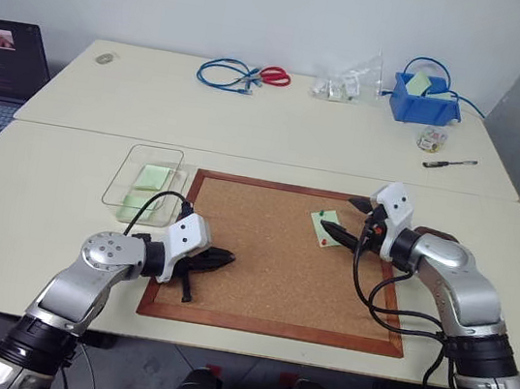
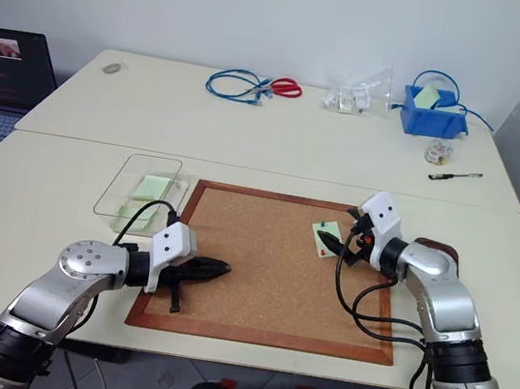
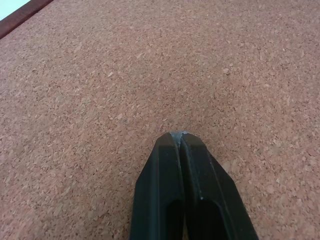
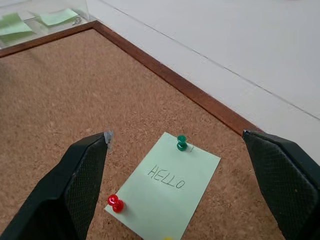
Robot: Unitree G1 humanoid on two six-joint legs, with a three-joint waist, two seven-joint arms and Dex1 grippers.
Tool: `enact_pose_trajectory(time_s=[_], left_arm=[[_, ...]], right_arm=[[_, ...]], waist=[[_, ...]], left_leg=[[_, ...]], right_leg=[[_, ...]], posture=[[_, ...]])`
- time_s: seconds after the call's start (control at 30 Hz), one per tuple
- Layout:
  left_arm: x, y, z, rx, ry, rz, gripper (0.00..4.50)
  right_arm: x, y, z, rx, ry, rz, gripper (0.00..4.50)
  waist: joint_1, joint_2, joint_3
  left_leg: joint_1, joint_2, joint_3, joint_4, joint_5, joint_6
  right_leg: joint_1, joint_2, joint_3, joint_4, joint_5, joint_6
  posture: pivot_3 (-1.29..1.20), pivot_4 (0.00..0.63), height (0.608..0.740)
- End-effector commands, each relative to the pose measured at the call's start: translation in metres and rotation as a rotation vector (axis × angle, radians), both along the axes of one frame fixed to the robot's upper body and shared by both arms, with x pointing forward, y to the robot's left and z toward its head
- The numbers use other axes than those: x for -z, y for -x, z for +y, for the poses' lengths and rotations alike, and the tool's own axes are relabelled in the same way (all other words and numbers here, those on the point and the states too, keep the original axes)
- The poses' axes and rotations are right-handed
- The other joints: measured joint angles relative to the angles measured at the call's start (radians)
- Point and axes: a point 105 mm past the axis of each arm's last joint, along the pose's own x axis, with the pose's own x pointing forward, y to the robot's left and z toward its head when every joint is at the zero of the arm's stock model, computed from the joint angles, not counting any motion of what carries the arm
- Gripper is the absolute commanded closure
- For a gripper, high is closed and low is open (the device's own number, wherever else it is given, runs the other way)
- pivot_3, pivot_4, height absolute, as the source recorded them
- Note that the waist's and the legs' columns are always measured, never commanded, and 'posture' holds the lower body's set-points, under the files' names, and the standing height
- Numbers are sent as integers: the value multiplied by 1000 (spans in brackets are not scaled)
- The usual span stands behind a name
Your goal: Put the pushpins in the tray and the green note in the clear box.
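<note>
The green note (image 4: 165, 192), with HELLO written on it, lies on the cork board (image 1: 261, 253) near its far right corner. A green pushpin (image 4: 181, 142), a red one (image 4: 116, 203) and a yellow one at the note's near edge hold it down. My right gripper (image 1: 340, 216) hovers open just above the note, its fingers spread on either side of the green pin. My left gripper (image 1: 228, 259) is shut and empty, low over the board's near left part. The clear box (image 1: 128, 161) stands left of the board with pale green notes inside. The dark brown tray (image 2: 431, 246) is partly hidden behind my right forearm.
At the table's far side lie a blue bin (image 1: 425, 100), a blue cable (image 1: 224, 74), red scissors (image 1: 276, 76), clear bags (image 1: 345, 85), a small tape roll (image 1: 433, 138) and a pen (image 1: 449, 163). A laptop (image 1: 0, 68) stands at the far left.
</note>
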Motion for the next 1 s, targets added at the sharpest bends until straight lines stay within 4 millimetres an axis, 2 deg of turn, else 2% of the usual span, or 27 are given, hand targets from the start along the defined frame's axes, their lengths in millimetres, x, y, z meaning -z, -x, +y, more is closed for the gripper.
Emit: enact_pose_trajectory(time_s=[0.03, 0.3, 0.5, 0.7, 0.73, 0.77, 1.0], left_arm=[[21, 12, 0, 1, -43, 98, 4490], [22, 14, 3, -6, -54, 103, 4490], [21, 13, 3, -1, -59, 103, 4490], [22, 16, 3, 7, -67, 106, 4490], [21, 16, 3, 8, -67, 105, 4497], [21, 16, 3, 7, -66, 104, 4497], [20, 14, 4, -3, -69, 85, 4500]], right_arm=[[-12, -8, 8, -20, -10, -58, 0], [-6, -10, 20, -60, -17, -49, 0], [6, -13, 21, -57, 4, -43, 0], [8, -20, 23, -40, 4, -55, 0], [9, -21, 23, -34, 0, -55, 180], [9, -21, 23, -28, -3, -55, 180], [13, -23, 23, -24, 0, -57, 1618]], waist=[[0, 0, 0], [0, 0, 0], [0, 0, 0], [-2, 1, 0], [-3, 1, 0], [-3, 1, 0], [-2, 1, 0]], left_leg=[[0, 0, 0, 0, 0, 0], [0, 0, 0, 0, 0, 0], [0, 0, 0, 0, 0, 0], [0, 0, 0, 0, 0, 0], [0, 0, 0, 0, 0, 0], [0, 0, 0, 0, 0, 0], [0, 0, 0, 0, 0, 0]], right_leg=[[0, 0, 0, 0, 0, 0], [0, 0, 0, 0, 0, 0], [0, 0, 0, 0, 0, 0], [-1, 0, 0, 1, 0, 0], [-1, 0, 0, 1, 0, 0], [-1, 0, 0, 1, 0, 0], [-1, 0, 0, 2, 0, 0]], posture=[[0, 150, 740], [0, 150, 740], [0, 150, 740], [0, 150, 740], [0, 150, 740], [0, 150, 740], [0, 150, 740]])
